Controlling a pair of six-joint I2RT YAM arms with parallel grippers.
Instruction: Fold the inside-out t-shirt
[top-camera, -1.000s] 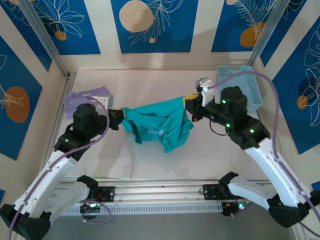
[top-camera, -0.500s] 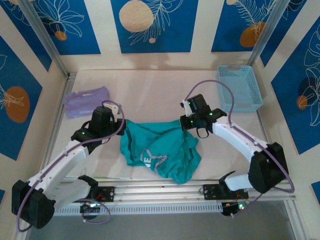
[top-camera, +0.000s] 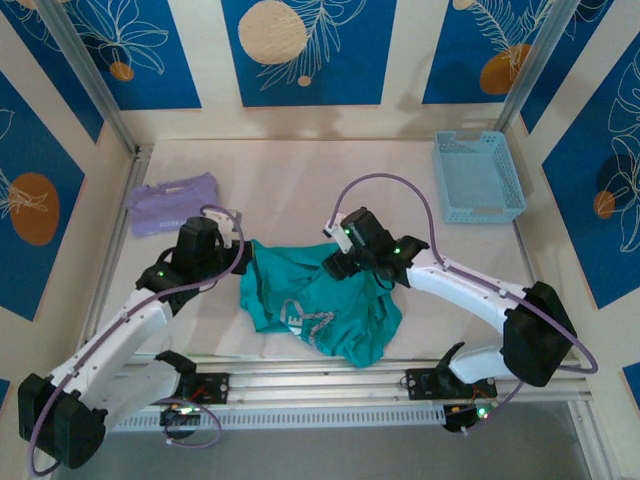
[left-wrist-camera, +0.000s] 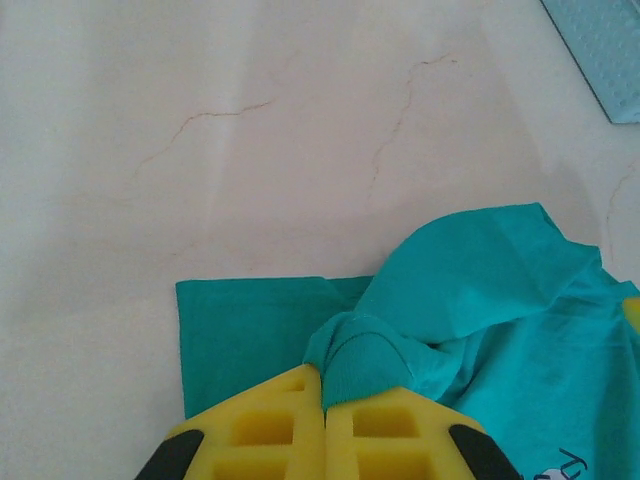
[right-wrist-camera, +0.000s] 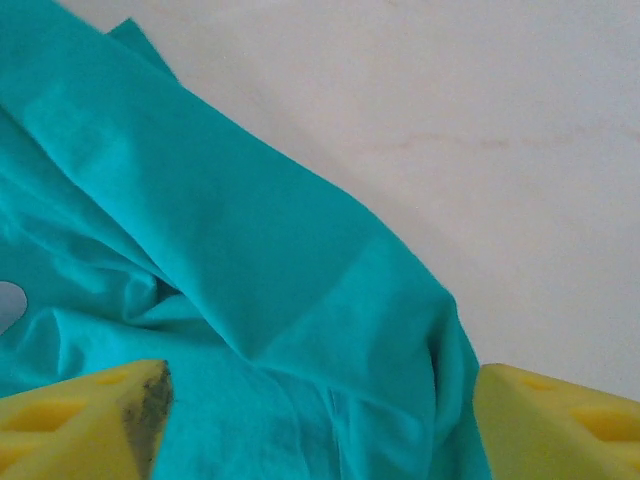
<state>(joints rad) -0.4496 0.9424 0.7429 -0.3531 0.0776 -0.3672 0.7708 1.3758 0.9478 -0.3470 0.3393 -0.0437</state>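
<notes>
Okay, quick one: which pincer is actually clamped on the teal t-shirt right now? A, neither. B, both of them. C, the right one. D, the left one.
D: the left pincer has its yellow fingers pressed together on a bunched fold of the teal t-shirt, while the right pincer stands spread wide over the cloth.
</notes>
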